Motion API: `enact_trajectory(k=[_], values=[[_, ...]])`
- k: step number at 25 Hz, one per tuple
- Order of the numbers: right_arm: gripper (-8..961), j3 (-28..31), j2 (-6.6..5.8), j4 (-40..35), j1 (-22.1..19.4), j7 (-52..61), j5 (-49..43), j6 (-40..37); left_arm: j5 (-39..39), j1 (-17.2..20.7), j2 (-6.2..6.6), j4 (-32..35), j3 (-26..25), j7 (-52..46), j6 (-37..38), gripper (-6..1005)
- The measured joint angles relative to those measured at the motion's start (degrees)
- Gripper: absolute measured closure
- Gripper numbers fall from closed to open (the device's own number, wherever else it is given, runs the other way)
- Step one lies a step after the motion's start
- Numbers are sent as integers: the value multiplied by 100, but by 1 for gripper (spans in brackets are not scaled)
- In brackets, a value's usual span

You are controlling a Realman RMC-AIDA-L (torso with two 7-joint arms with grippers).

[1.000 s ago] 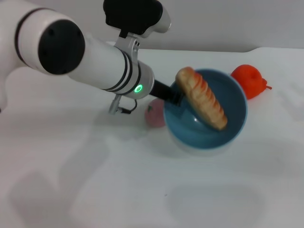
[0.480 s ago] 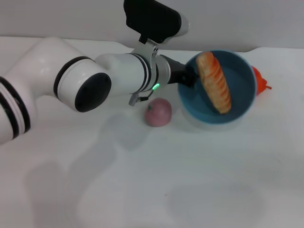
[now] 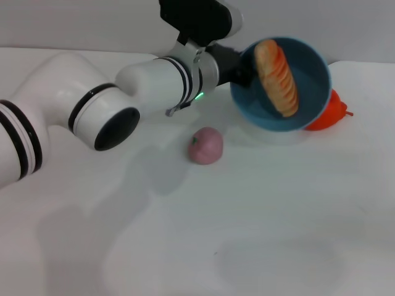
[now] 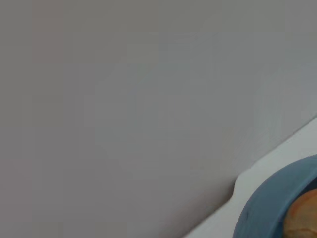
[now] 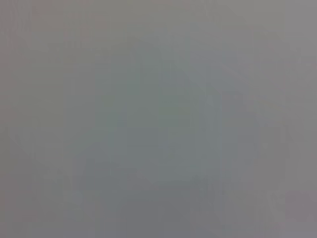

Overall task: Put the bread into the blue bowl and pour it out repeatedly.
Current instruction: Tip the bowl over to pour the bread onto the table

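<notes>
Nearest to the camera, the lower half of the head view is taken up by the white table [image 3: 265, 234], with soft shadows spread across it. A bit further in, just left of centre, a small pink-purple round fruit [image 3: 205, 146] is sat on the table on its own, well clear of everything else.

The big white left arm [image 3: 92, 111] is stretched from the left edge up toward the upper middle of the frame, with a green light showing on its wrist section. At its end, the left gripper [image 3: 245, 61] is clamped onto the near-left rim of the blue bowl [image 3: 308, 92], so the bowl is held up in the upper right of the frame and tipped so that its opening is turned toward the camera. The bread [image 3: 277, 77] is seen lying inside that tipped bowl, striped orange side out, resting against the inner wall and running from the upper rim down toward the bottom.

Behind the bowl, at its lower right edge, an orange-red toy [image 3: 330, 114] is partly hidden on the table.

In the left wrist view only a slice of the bowl rim and a bit of bread are caught in the lower right corner, against a grey wall. The right gripper isn't shown anywhere; its wrist view is plain grey.
</notes>
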Motion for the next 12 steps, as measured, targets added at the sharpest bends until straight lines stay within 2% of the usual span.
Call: enact_trajectory(k=[6,12], values=[[439,105,1,92,21,-28,4,6,843,172,1,-65,576,285,1168,999],[438,188,12,169,14,-31,7,-37,922,343,3,-48,770,1144,1465,999]])
